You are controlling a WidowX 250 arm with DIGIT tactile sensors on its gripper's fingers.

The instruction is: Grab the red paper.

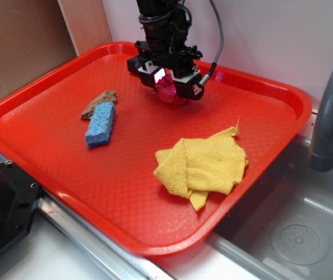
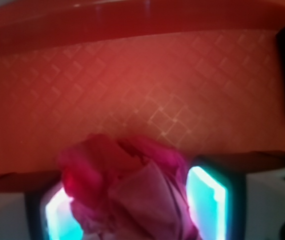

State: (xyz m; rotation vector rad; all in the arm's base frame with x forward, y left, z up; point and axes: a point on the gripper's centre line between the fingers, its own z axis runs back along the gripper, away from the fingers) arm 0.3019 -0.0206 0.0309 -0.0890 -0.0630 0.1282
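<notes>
The red paper is a small bright pink crumpled wad at the far middle of the red tray. My gripper stands straight over it, jaws down around it. In the wrist view the wad fills the gap between the two glowing pads, touching both, and my gripper is closed on it. The wad is at or just above the tray floor; I cannot tell which.
A blue sponge and a brown scrap lie left of the gripper. A folded yellow cloth lies at the front right. A grey faucet and sink are right of the tray.
</notes>
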